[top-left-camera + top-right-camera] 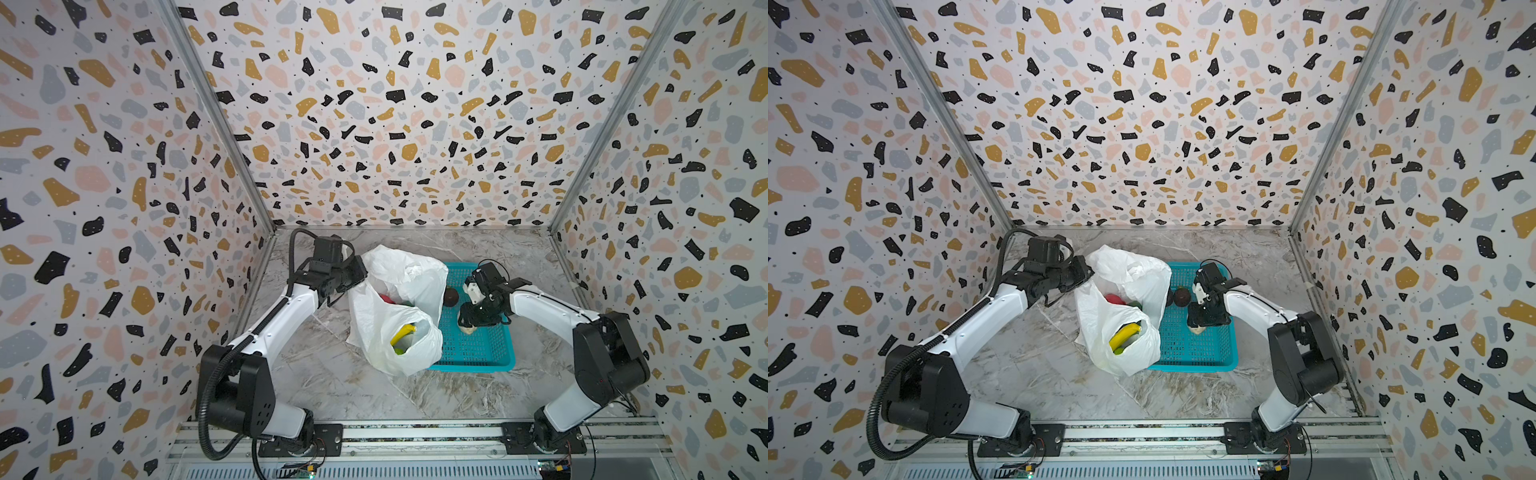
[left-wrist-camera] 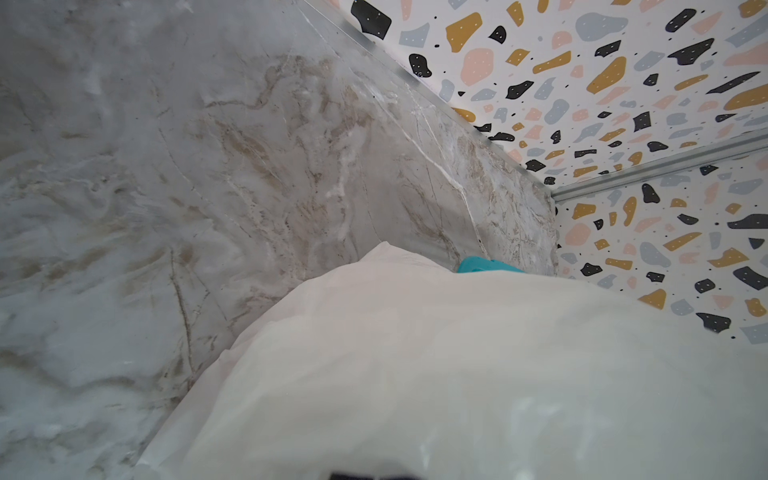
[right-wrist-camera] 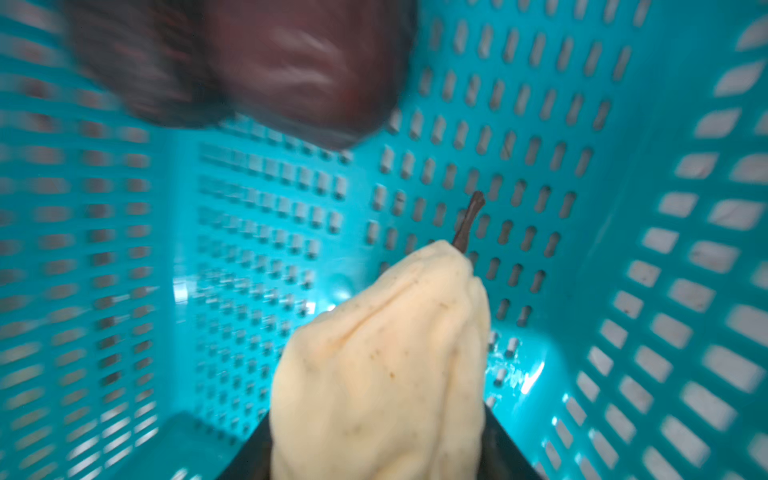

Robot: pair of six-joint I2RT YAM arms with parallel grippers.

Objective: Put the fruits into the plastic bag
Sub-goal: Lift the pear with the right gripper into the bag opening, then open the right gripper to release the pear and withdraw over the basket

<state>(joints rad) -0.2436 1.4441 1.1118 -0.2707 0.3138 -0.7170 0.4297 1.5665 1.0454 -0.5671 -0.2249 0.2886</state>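
Most of the job looks done, I judge. Against the teal basket's [image 1: 478, 353] near-left corner the plastic bag [image 1: 370, 328] sags open, with the smooth yellow banana [image 1: 402, 334] and a green piece [image 1: 400, 351] inside. A glossy red piece [image 1: 1112, 298] sits deeper in, further along the basket's left rim.

Three fruits are left inside the basket (all on its left half). My right gripper [image 3: 378, 453] is down on the cream-white pear [image 3: 382, 361], fingers pressed against both its sides. Its skin is matte, speckled and creased into soft folds, with a thin brown stem. Beyond it, near the basket's far-left corner, two round dark maroon balls lie free on the perforated hard-plastic floor.

Across the bag from that corner, my left gripper [image 1: 353, 276] is pinched fully shut on the bag's thin, crinkly, translucent rim, holding it up
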